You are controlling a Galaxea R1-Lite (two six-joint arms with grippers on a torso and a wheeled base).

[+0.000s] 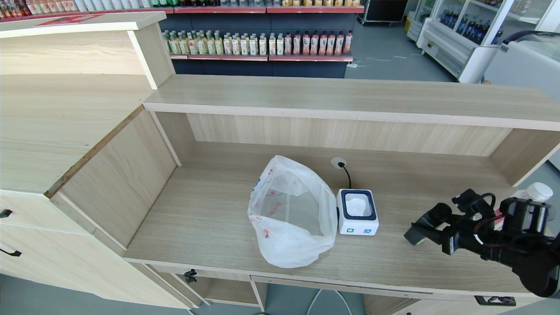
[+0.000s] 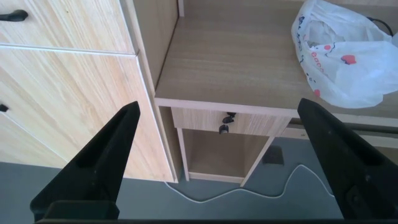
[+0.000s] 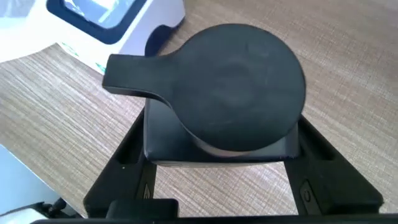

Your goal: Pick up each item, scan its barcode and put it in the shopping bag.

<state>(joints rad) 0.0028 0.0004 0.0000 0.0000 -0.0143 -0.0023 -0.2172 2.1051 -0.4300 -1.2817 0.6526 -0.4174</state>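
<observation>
Spotting a white-capped bottle (image 1: 538, 191) on the counter (image 1: 210, 218), well right of the scanner (image 1: 357, 212), half hidden behind the right gripper (image 1: 415, 234). Looks light, slick plastic; better grabbing mid-body. Left gripper (image 2: 217, 106) jaws wide apart, right's: partly open.

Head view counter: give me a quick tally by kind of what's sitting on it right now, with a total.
shopping bag: 1
barcode scanner: 1
white-capped bottle, partly hidden behind the right arm: 1
Total: 3
</observation>
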